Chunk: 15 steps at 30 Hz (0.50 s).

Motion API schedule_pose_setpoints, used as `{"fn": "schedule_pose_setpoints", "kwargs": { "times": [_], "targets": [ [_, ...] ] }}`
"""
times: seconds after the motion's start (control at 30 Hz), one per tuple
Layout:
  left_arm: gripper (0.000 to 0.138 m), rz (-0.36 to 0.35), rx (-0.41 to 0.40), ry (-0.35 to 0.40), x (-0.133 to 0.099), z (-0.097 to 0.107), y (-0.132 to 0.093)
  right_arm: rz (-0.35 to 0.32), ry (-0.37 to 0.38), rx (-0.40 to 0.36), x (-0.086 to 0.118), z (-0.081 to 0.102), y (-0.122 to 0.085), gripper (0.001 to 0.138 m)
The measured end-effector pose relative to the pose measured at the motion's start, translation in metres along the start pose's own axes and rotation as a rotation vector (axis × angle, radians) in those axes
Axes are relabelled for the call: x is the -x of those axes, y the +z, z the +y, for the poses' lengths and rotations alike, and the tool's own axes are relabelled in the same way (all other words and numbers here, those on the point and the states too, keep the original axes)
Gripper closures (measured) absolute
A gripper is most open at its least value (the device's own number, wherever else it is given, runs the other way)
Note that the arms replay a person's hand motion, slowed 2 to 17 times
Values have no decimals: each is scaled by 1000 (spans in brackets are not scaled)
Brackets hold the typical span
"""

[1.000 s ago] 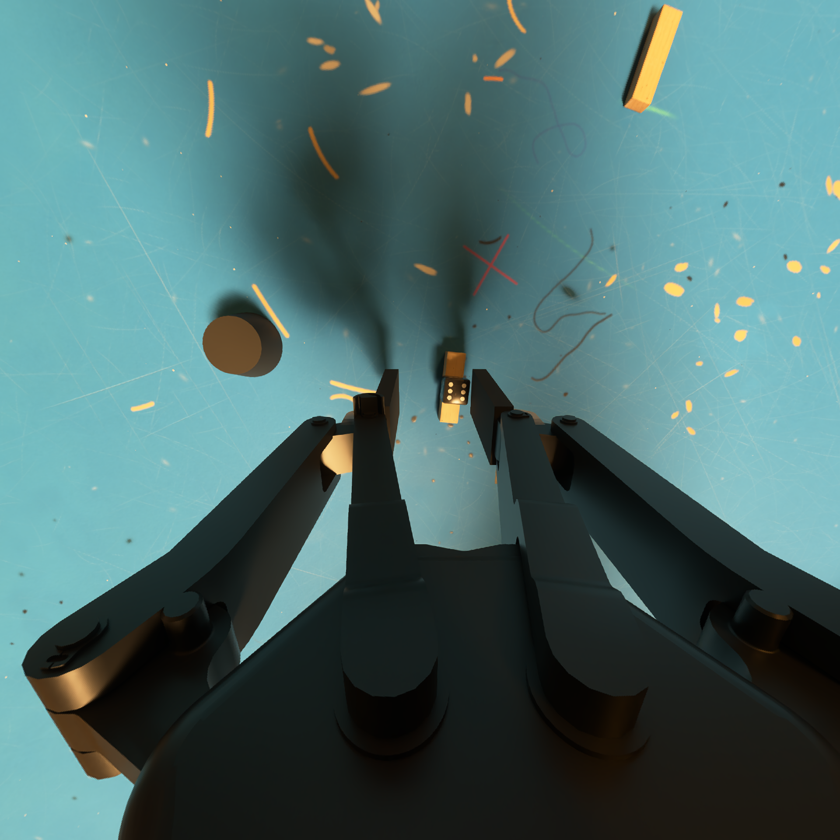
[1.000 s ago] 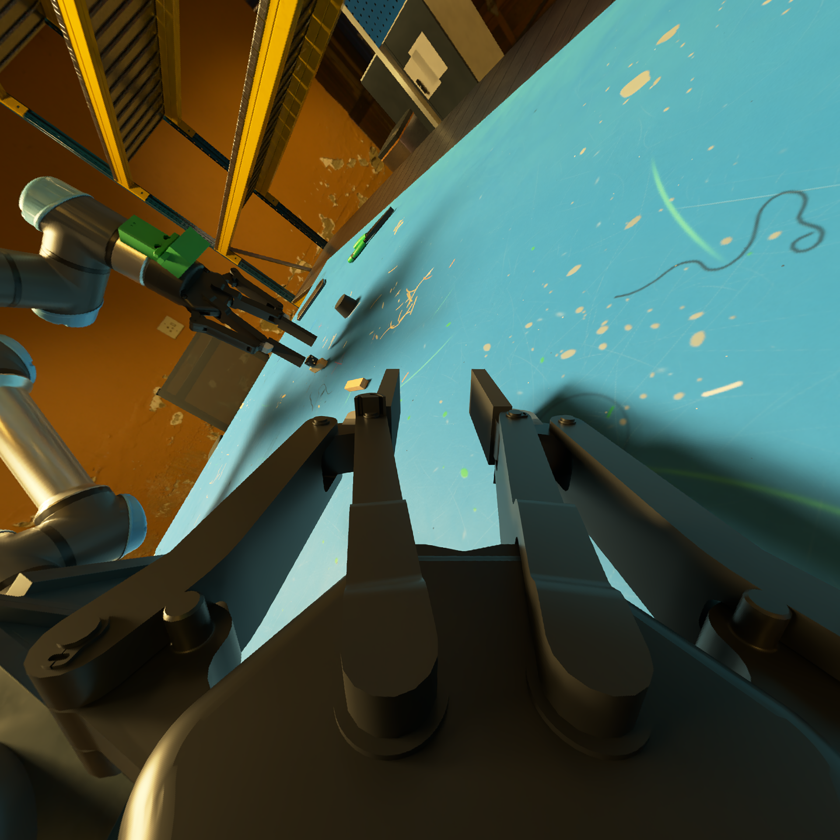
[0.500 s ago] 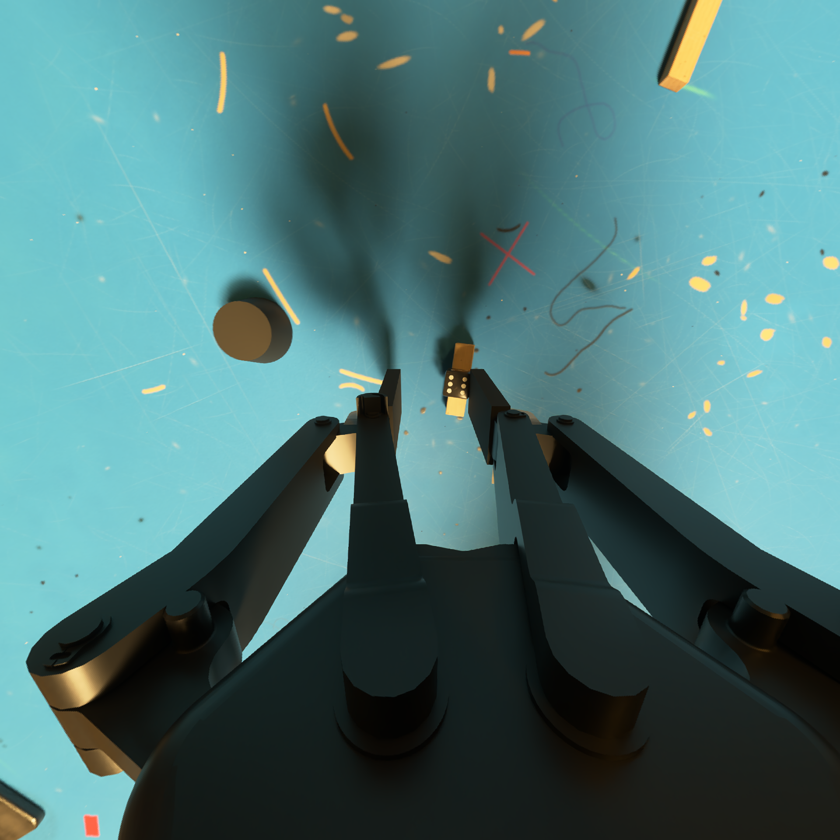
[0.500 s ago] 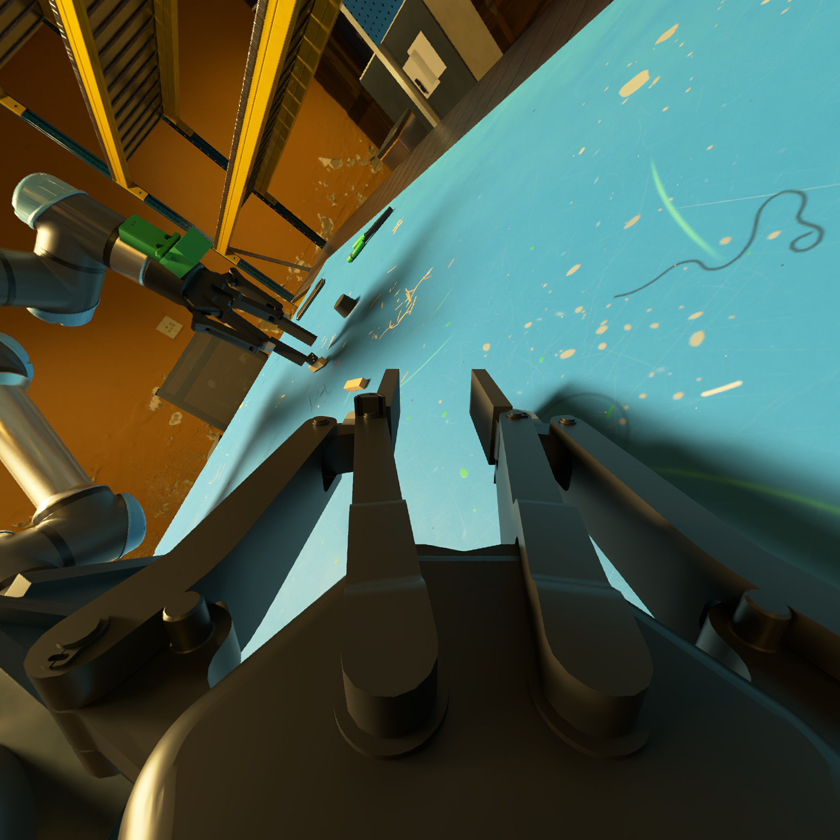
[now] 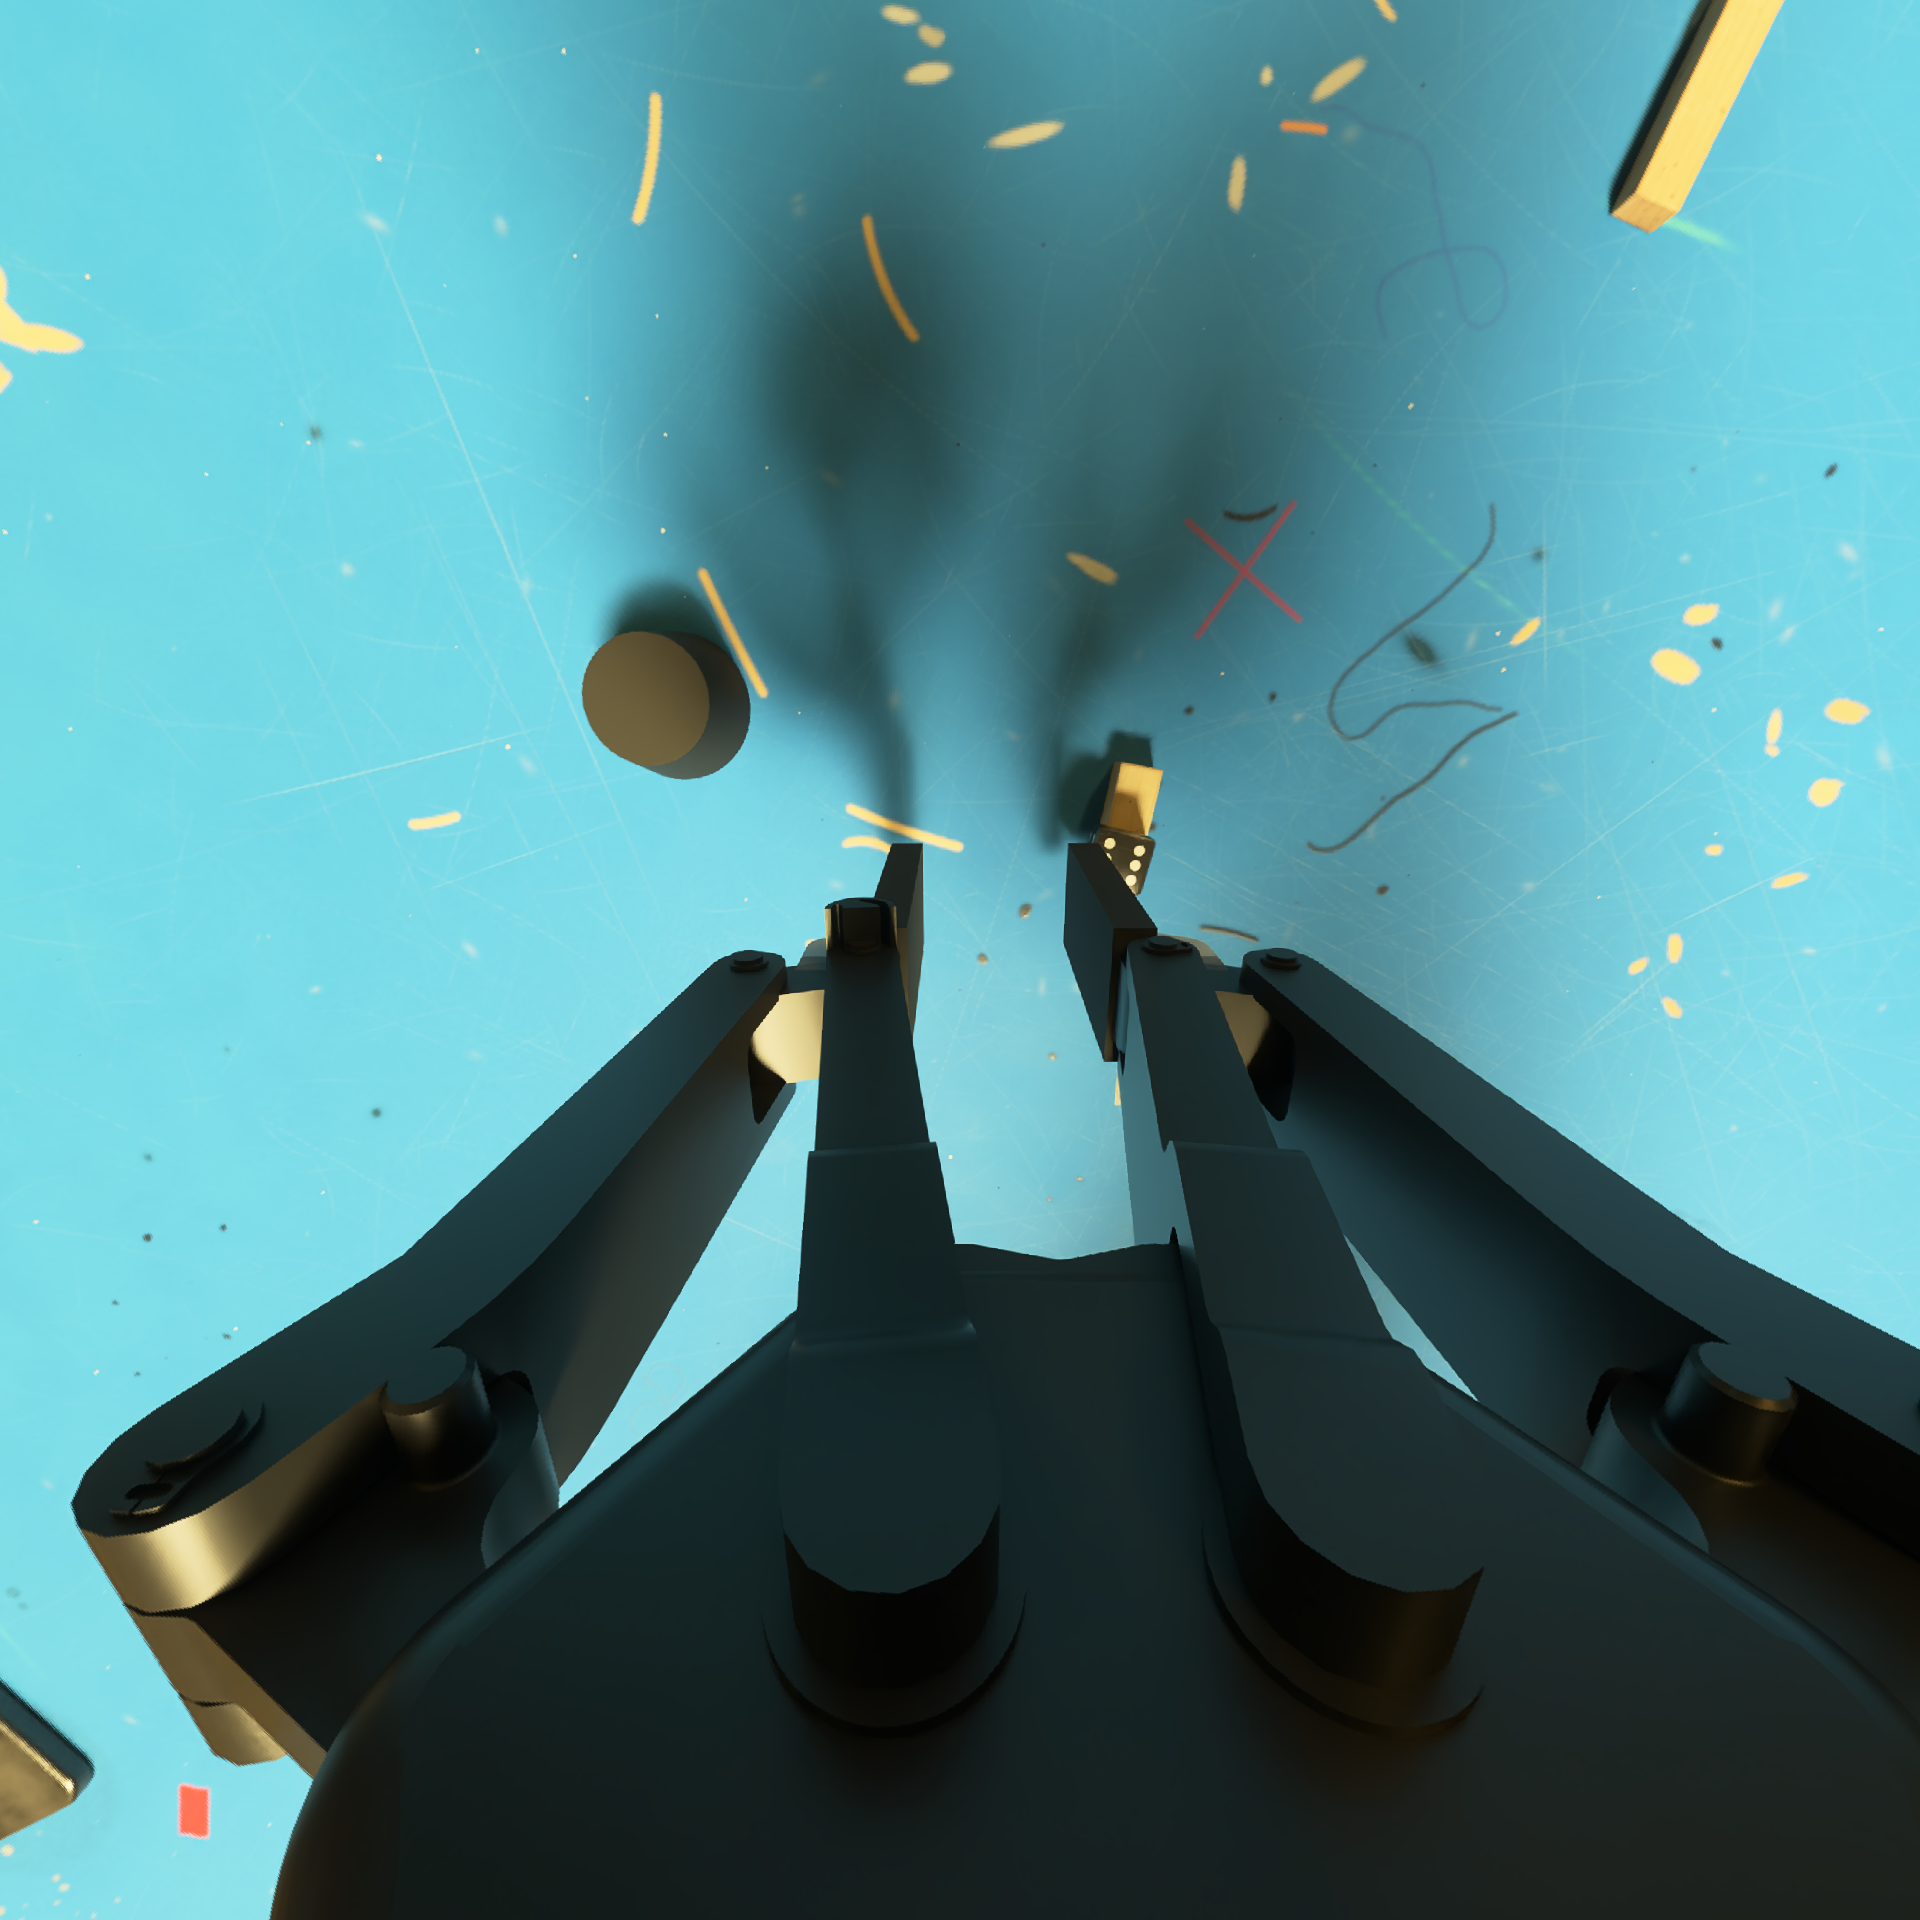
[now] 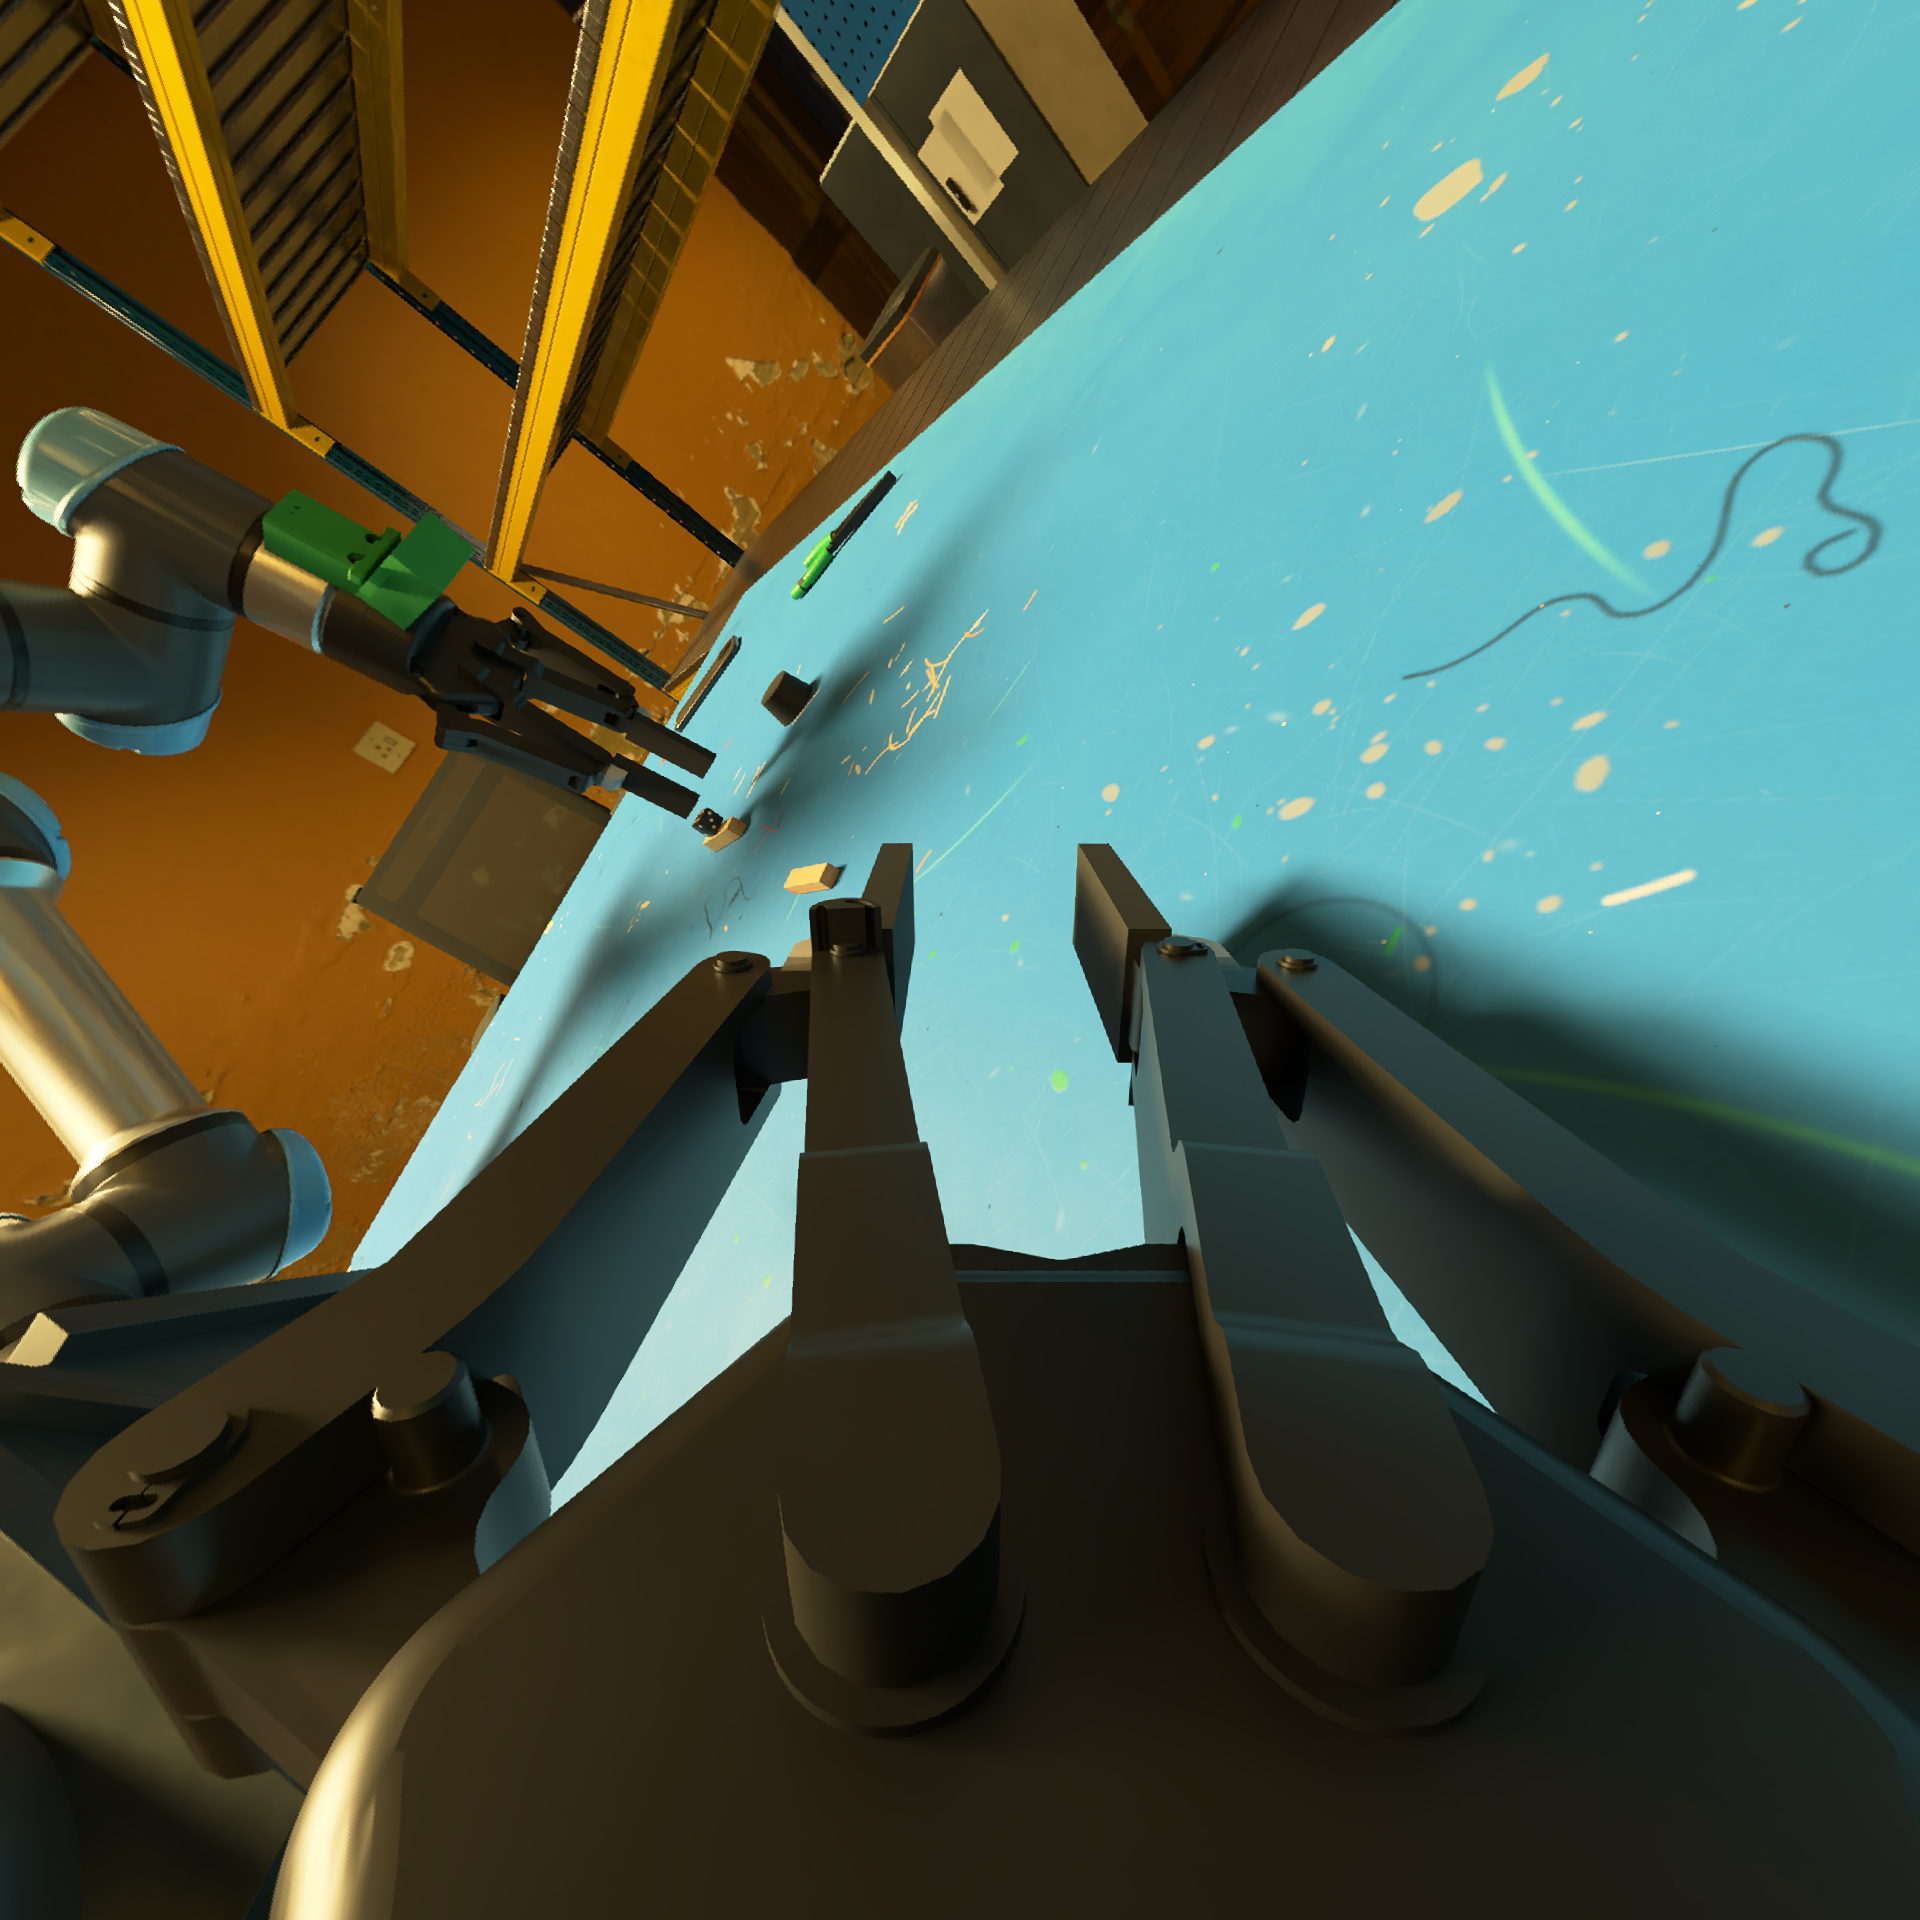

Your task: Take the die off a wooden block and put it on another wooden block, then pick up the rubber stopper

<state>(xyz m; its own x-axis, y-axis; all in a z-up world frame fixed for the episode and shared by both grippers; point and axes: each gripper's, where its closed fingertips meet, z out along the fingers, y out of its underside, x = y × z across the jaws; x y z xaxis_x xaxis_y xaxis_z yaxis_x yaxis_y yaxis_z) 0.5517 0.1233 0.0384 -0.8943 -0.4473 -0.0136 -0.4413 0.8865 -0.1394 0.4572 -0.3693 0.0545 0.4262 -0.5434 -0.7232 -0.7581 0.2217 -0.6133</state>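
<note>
A black die with white pips sits on a small wooden block on the teal table. My left gripper is open and empty above the table. Its right fingertip covers the die's near left edge, so the die lies just outside the gap. The brown rubber stopper stands to the left. A long wooden block lies at the far right. My right gripper is open and empty. Its view shows the left gripper by the die, the stopper and the other block.
A dark flat object pokes in at the bottom left corner. A green marker and a thin dark bar lie near the table's far edge. Yellow shelving stands beyond the table.
My left gripper has shifted left relative to the die. The die was between the fingertips and now sits behind the right fingertip. The right arm has not moved.
</note>
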Motion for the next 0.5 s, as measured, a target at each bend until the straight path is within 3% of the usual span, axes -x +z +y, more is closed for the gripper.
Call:
{"fn": "schedule_pose_setpoints", "kwargs": {
  "times": [0.5],
  "targets": [
    [104, 15, 7, 17, -4, 2, -2, 0, 2, 0, 0, 0, 0, 97]
  ]
}}
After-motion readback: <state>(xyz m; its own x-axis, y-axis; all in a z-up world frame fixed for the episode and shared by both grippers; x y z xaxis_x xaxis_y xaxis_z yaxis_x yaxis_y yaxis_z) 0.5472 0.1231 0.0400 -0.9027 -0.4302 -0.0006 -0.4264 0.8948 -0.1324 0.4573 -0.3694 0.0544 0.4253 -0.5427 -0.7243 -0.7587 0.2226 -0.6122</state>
